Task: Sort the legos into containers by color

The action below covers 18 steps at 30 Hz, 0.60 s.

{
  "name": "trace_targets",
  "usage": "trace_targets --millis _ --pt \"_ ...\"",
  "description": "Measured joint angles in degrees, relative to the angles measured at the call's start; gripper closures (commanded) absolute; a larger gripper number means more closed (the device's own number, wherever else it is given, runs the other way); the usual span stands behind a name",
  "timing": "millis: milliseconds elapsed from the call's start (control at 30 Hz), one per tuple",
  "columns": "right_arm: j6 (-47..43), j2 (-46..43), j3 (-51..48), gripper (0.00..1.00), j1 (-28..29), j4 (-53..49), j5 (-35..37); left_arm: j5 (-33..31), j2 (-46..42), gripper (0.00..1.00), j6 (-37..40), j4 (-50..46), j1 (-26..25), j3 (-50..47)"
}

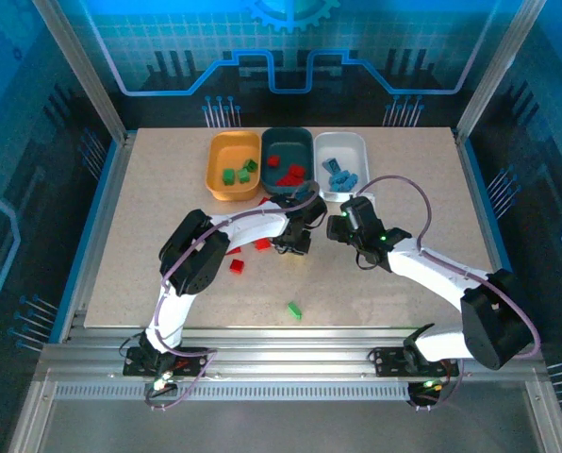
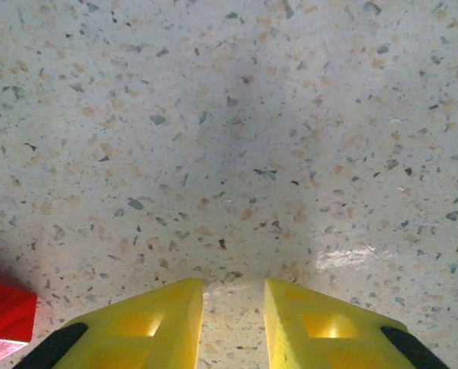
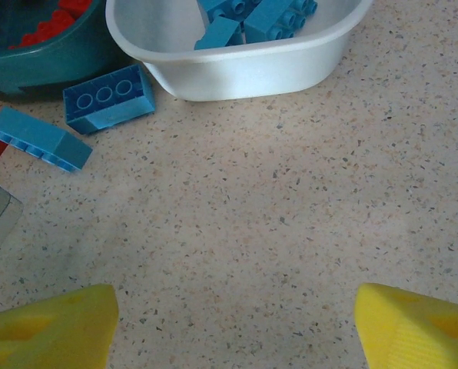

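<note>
The likeliest slip is an empty grasp. In the left wrist view the left claw [image 2: 233, 288] stands narrow, its yellow fingers nearly together, with only speckled bench [image 2: 229, 138] showing in the slit. The nearest red brick [image 2: 6, 314] lies at the lower left edge of that frame, outside the left-hand finger and not between the two. If the claw lifts like this, I judge it carries nothing to the teal tub [image 1: 287, 133]. A sideways sweep to correct could shove the brick away rather than catch it.

A second risk is a knock between the arms. From above, the right claw [image 1: 340, 226] sits near the left one, just to its right and below the tubs. Either arm reaching across could foul the other's wrist or cable.

The right claw is wide and holds nothing. In its wrist view the stubby blue brick [image 3: 106, 98] lies at the upper left, just beside the white tub [image 3: 237, 69]. The long blue brick [image 3: 41, 138] lies lower and further left. Both are ahead of the fingers and off to the left, so a straight descent would miss them. A push could wedge the stubby one against the tub wall.
</note>
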Motion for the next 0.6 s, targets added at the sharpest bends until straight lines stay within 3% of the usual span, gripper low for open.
trace_targets --millis 133,267,433,600 --pt "0.0 0.0 0.0 0.19 0.0 0.2 -0.2 -1.4 0.0 0.35 -0.2 -0.7 0.0 0.0" --pt "-1.1 0.0 0.0 0.18 0.3 0.1 -1.2 -2.6 -2.9 0.13 -0.8 -1.3 0.3 -2.5" --pt "-2.9 -0.5 3.0 0.17 4.4 -5.7 -5.6 -0.1 -13.4 0.07 -2.1 0.7 4.2 -11.0" --pt "-4.6 -7.8 1.8 0.15 16.5 -14.9 -9.6 6.8 -26.6 0.01 -3.0 6.1 11.5 -20.7"
